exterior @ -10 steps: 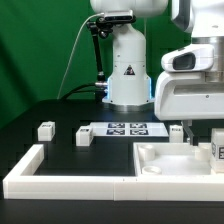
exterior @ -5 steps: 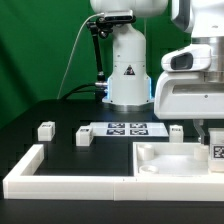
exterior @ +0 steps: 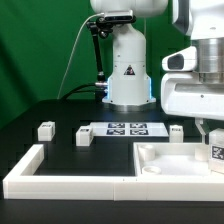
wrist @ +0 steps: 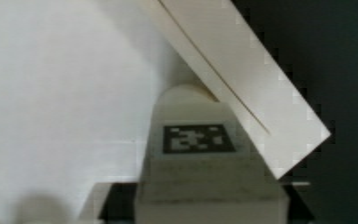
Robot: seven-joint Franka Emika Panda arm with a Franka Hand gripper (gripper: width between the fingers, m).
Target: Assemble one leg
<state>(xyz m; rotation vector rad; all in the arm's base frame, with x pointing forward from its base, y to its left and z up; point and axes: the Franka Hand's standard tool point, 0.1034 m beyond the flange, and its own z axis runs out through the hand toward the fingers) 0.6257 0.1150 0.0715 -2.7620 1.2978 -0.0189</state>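
My gripper [exterior: 211, 138] is at the exterior view's right, shut on a leg [exterior: 214, 154], a small white block with a black-and-white tag. It holds the leg upright over the right side of the large white tray-like part [exterior: 165, 166]. In the wrist view the leg [wrist: 199, 150] fills the middle between my dark fingers [wrist: 121, 202], with its far end against the tray's raised rim [wrist: 247, 75]. Three more legs lie on the black table: one [exterior: 45, 129], a second [exterior: 84, 135] and a third [exterior: 176, 130].
The marker board [exterior: 125, 128] lies in front of the arm's white base [exterior: 128, 70]. The long white L-shaped border wall [exterior: 60, 181] runs along the front and the exterior view's left. A green backdrop is behind.
My gripper has closed on the leg. The other parts have not moved.
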